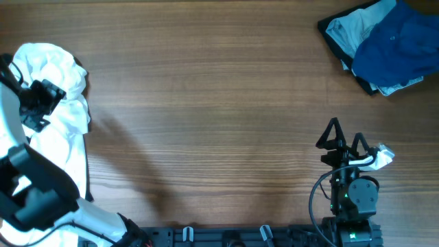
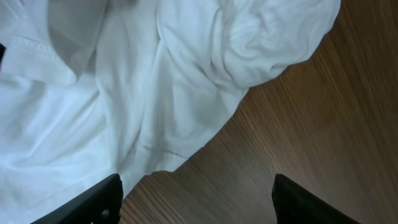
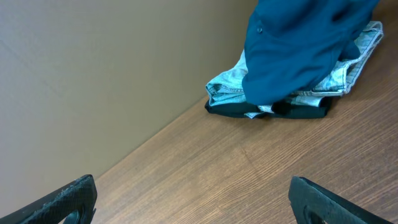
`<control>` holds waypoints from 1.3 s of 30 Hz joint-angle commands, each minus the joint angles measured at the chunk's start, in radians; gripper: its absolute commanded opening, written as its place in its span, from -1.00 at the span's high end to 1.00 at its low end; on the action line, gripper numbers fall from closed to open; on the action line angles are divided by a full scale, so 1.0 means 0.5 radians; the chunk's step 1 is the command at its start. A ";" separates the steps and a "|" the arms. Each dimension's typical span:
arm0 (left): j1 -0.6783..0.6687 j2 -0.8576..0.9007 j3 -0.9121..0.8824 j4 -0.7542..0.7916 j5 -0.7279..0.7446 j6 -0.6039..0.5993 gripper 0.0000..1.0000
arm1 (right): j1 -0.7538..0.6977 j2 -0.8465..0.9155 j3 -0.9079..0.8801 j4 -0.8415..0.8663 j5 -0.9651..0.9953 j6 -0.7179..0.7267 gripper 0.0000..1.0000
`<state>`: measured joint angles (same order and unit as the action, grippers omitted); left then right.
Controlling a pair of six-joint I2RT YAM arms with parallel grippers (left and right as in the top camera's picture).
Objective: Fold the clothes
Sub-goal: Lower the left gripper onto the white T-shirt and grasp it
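One heap lies unfolded in the overhead view: a white T-shirt [image 1: 58, 75] bunched at the left edge of the table [image 1: 206, 103], and at the far right corner is a folded pile with a dark blue garment [image 1: 398, 48] draped over a pale grey-blue one [image 1: 350, 31]. The left gripper [image 1: 41, 96] hangs over the shirt, while the right gripper [image 1: 345, 137] sits near the front edge, well apart from the pile. From the left wrist, the shirt [image 2: 155, 81] is rumpled, hems and seams running every way, and the left gripper [image 2: 196, 202] stands spread with only bare wood between its fingers, grasping nothing. From the right wrist, the right gripper [image 3: 193, 202] is likewise released and empty, looking across open table at the pile, where a black garment [image 3: 230, 111] shows underneath. The garments in the pile are folded, so I judge the work well under way: the white shirt still needs spreading flat and folding.
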<state>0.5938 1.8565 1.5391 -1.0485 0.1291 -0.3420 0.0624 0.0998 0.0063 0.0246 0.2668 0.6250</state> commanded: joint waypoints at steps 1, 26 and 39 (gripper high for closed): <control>-0.051 0.164 0.256 -0.084 0.018 0.041 -0.48 | 0.004 -0.014 -0.002 0.011 0.006 0.014 -0.99; -0.248 0.306 -0.177 -0.114 -0.047 0.048 -0.47 | 0.004 -0.014 -0.002 0.011 0.006 0.014 -1.00; 0.073 0.364 -0.192 0.013 -0.081 0.042 -0.49 | 0.004 -0.014 -0.002 0.011 0.006 0.014 -0.99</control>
<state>0.6109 2.0022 1.4509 -1.0454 0.0765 -0.3267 0.0624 0.0998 0.0063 0.0246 0.2668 0.6250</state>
